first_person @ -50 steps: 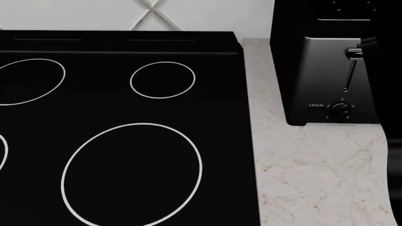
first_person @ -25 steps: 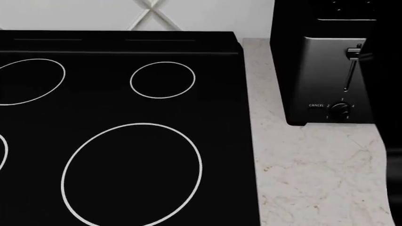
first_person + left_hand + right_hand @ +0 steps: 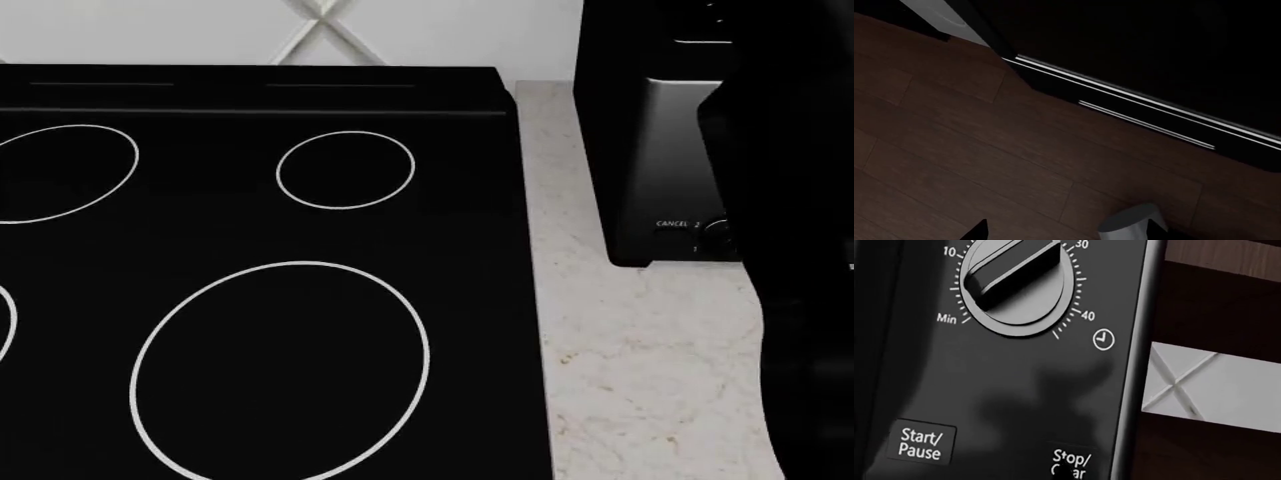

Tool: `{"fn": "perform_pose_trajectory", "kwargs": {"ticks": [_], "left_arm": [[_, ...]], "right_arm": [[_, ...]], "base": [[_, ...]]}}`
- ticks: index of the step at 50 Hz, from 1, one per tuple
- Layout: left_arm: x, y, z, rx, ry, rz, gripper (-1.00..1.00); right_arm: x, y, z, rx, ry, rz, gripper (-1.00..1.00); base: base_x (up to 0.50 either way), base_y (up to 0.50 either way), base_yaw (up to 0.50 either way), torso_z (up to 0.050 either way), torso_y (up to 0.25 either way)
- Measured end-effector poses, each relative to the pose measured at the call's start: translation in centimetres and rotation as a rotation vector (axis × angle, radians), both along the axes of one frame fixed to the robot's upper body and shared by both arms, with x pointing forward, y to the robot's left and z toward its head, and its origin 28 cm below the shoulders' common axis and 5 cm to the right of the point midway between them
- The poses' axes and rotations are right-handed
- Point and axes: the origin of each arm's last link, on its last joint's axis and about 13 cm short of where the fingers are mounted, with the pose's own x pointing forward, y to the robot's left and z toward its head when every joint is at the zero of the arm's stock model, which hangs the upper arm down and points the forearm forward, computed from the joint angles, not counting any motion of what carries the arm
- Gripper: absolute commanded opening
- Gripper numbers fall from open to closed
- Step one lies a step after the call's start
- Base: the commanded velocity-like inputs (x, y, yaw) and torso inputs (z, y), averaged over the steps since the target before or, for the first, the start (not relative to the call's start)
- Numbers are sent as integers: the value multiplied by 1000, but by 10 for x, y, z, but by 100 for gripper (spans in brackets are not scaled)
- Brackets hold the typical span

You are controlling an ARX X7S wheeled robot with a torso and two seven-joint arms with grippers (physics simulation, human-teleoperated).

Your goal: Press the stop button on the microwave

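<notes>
The right wrist view shows the microwave's black control panel [image 3: 1021, 390] close up. It has a timer dial [image 3: 1014, 280], a Start/Pause button [image 3: 919, 444] and the Stop/Clear button [image 3: 1071, 462]. My right gripper [image 3: 1066, 475] shows as one dark tip over the "Clear" lettering, its fingers together, at or very near the button face. Its shadow falls on the panel. My left gripper [image 3: 1067, 236] is open and empty, low above a wooden floor [image 3: 954, 150]. Only its two dark fingertips [image 3: 977, 232] show.
In the head view a black cooktop [image 3: 267, 250] fills the left and a marble counter [image 3: 641, 370] lies to its right. A black toaster [image 3: 654, 150] stands at the back right, half covered by my dark right arm [image 3: 787, 250]. A grey cylinder [image 3: 1127, 227] sits by the left gripper.
In the head view my right arm has moved left across the toaster and now hides its lever and part of its dial. Nothing on the cooktop or counter has moved.
</notes>
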Motion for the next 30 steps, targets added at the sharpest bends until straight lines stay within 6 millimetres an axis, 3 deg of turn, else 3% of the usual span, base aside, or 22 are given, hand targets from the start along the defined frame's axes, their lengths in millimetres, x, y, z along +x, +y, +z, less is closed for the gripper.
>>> {"fn": "perform_pose_trajectory", "kwargs": {"ticks": [30], "left_arm": [[0,0,0,0,0,0,100]], "right_arm": [[8,11,-5,-182,-20,-163,-100]], "base": [[23,3,12,5,0]]}}
